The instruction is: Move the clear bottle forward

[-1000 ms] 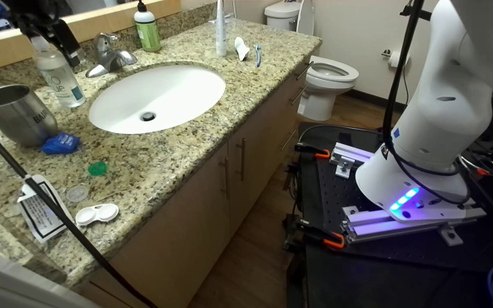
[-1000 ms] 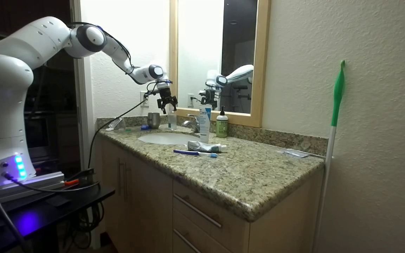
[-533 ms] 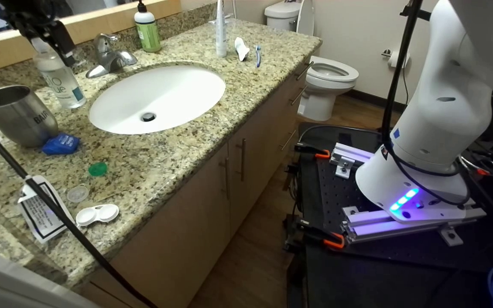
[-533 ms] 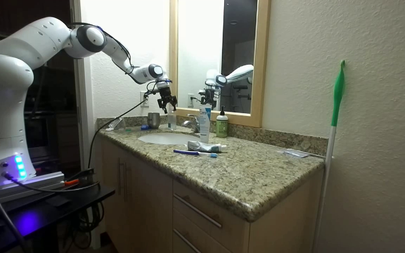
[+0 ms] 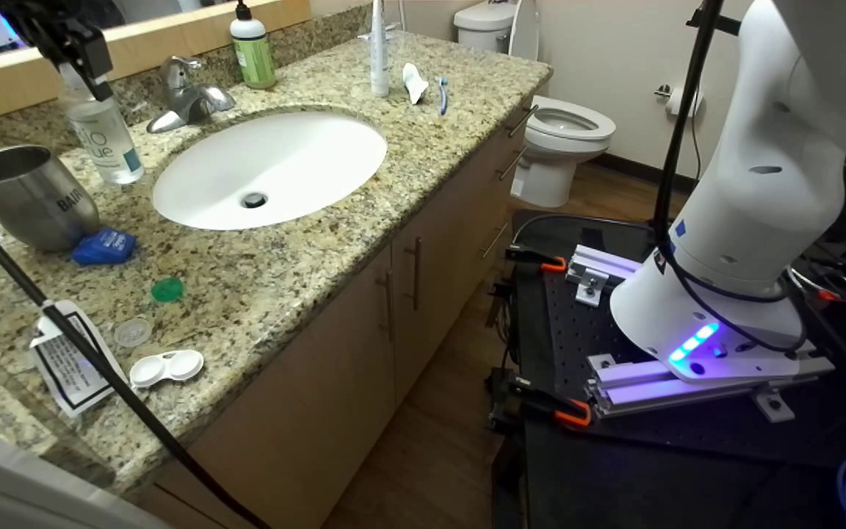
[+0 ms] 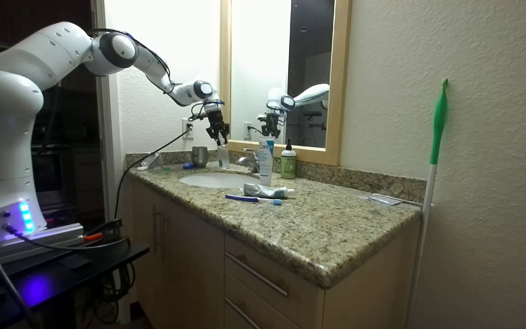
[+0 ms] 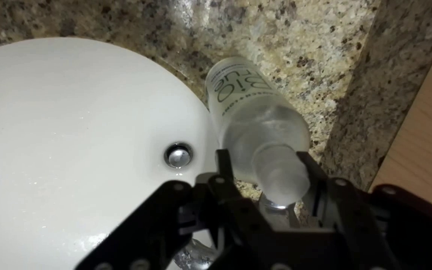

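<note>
Countertop (image 6: pixel 318 224), speckled stone, runs through both exterior views. White arm (image 6: pixel 5 119) reaches out over it from a black cart (image 5: pixel 614 477). Wood-framed mirror (image 6: pixel 258 45) behind, arm reflected in it. Toilet (image 5: pixel 570 147) past the countertop's far end in an exterior view. Oval white sink (image 5: pixel 291 162) set into the countertop, metal faucet (image 5: pixel 192 99) at its back edge.

Gripper (image 7: pixel 264 157), black, points down at the clear bottle (image 7: pixel 257 112). Jaws partway apart, one finger each side of the white cap (image 7: pixel 283 180); wrist view shows a gap between cap and sink-side finger. Whether they press on the neck or shoulder, cannot tell. Clear bottle (image 6: pixel 223 157) is on the countertop, base just beside the sink rim, between faucet and metal cup (image 5: pixel 34 202); looks upright in an exterior view, pale label reading "Bio True" in wrist view.

Metal cup near it, apart. Green pump bottle (image 5: pixel 254 59) on the faucet's other side. White tube (image 6: pixel 266 160) standing upright past the sink. Printed packet (image 5: pixel 74 360) toward the countertop's near end in an exterior view. Crumpled tube (image 6: pixel 265 190) lying down, toothbrush (image 6: pixel 254 199) just beside it. Blue packet (image 5: pixel 103 246) at the cup's foot, contact unclear. White two-lidded case (image 5: pixel 166 367) just beside the printed packet. Clear disc (image 5: pixel 133 333) near the case, green disc (image 5: pixel 167 289) a bit further off.
</note>
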